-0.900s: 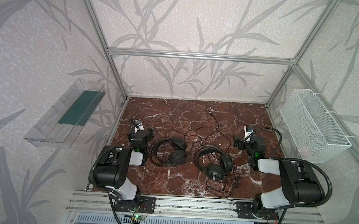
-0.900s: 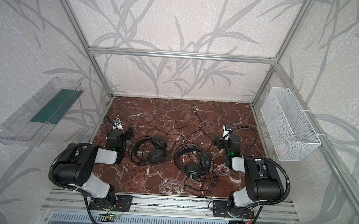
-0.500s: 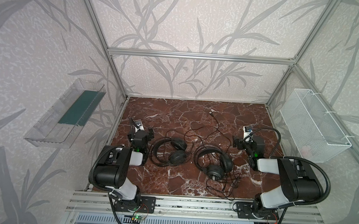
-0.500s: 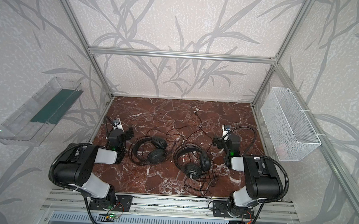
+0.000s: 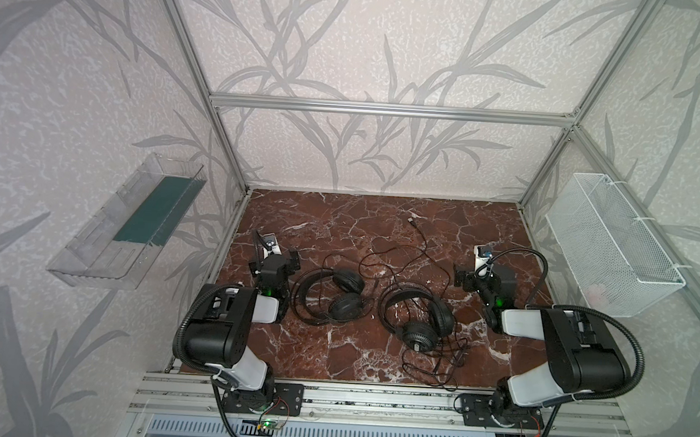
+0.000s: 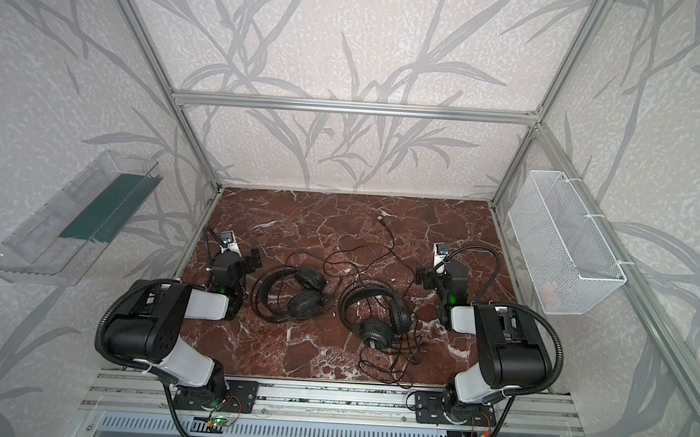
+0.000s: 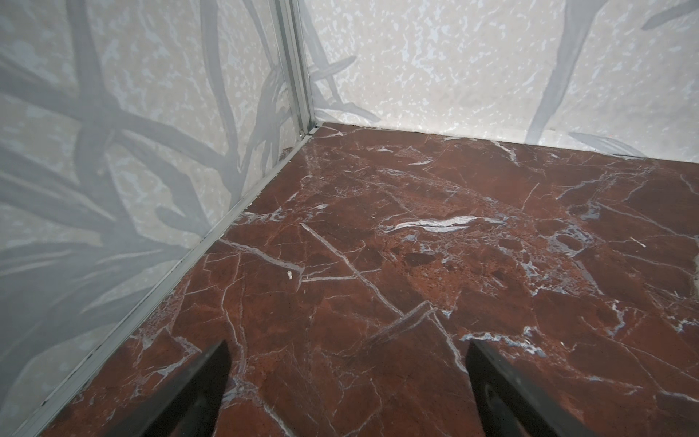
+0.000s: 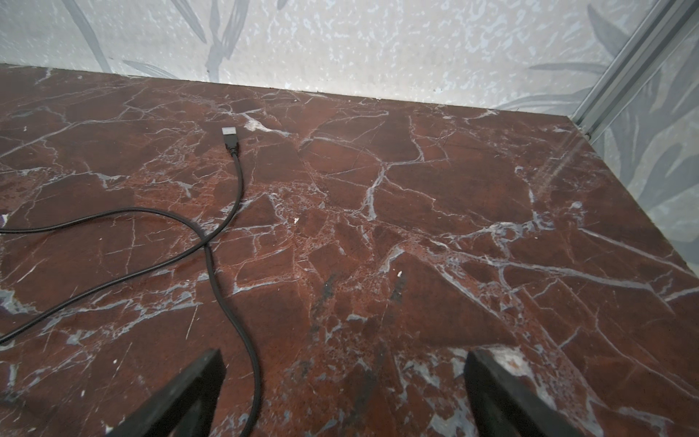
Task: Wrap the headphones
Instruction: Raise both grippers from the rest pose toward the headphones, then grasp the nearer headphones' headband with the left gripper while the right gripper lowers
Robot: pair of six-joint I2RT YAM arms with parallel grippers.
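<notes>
The left gripper (image 7: 346,353) and right gripper (image 8: 342,357) hang released, empty. The thin black cables (image 8: 239,178) of the black padded over-ear headphones (image 5: 346,306) cross; tugging one could drag both headsets.

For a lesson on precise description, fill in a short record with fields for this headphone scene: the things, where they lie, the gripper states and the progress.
Surface: red marble tabletop
Left headset: lying flat, near the left gripper
Right headset: lying flat, cable heaped toward the front edge
USB plug: lying loose toward the back wall
Left gripper: open, empty
Right gripper: open, empty
Progress: no cable wrapped yet
</notes>
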